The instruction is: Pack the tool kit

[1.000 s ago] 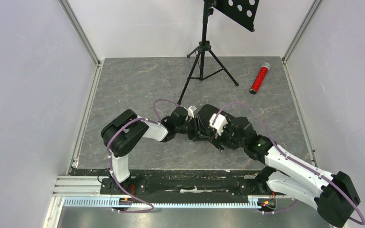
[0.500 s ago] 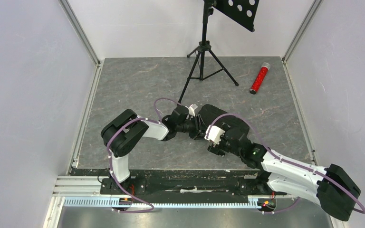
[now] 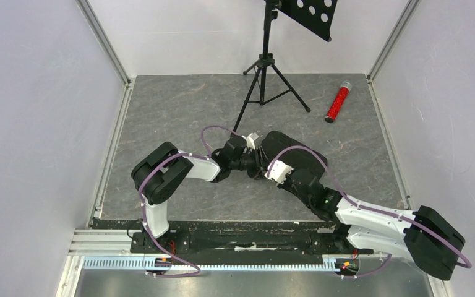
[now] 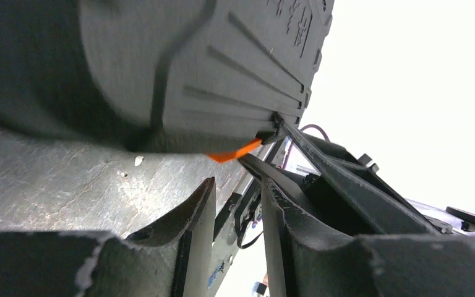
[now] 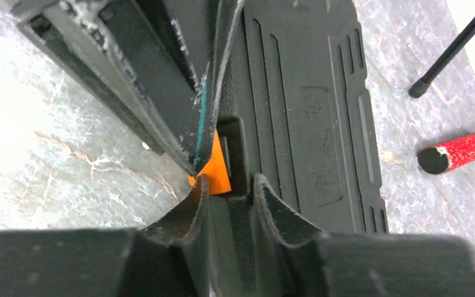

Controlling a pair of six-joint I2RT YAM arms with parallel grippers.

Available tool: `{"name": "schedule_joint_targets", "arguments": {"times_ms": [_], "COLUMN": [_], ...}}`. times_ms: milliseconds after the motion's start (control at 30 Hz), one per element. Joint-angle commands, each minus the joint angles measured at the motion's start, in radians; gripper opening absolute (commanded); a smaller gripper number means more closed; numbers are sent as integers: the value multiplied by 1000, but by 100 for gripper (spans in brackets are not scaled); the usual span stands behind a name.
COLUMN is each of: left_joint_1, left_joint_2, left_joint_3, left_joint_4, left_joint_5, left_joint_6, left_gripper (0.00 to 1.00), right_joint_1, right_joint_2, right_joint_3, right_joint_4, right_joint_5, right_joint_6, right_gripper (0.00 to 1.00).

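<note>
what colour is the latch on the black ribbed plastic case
Orange latch, best seen in right wrist view.

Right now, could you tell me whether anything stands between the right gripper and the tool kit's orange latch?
Nothing visible does: the right gripper sits right at the orange latch on the tool kit; the left gripper is beside the latch, not in between.

Overhead, two wrist close-ups sharing case (image 3: pixel 294 151)
</note>
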Motion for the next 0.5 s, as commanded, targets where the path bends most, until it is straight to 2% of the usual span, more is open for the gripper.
{"name": "schedule_joint_targets", "arguments": {"times_ms": [0, 200, 333, 467], "left_joint_1": [-4, -2, -1, -4], "left_joint_2": [-17, -79, -112, -68], "left_joint_3": [28, -21, -41, 5], "left_joint_4": [35, 18, -40, -78], "left_joint_5": [17, -43, -121, -144], "left_joint_6": [-22, 35, 77, 75], "left_gripper": [39, 39, 39, 38], "right_joint_1": [-29, -160, -216, -236], "right_joint_2": [20, 19, 64, 106], "right_joint_3": [-13, 29, 63, 87], "right_joint_4": [-36, -102, -144, -163], "right_joint_5": [-7, -176, -220, -253], "right_joint_6": [102, 164, 199, 220], "right_gripper": [15, 16, 16, 16]}}
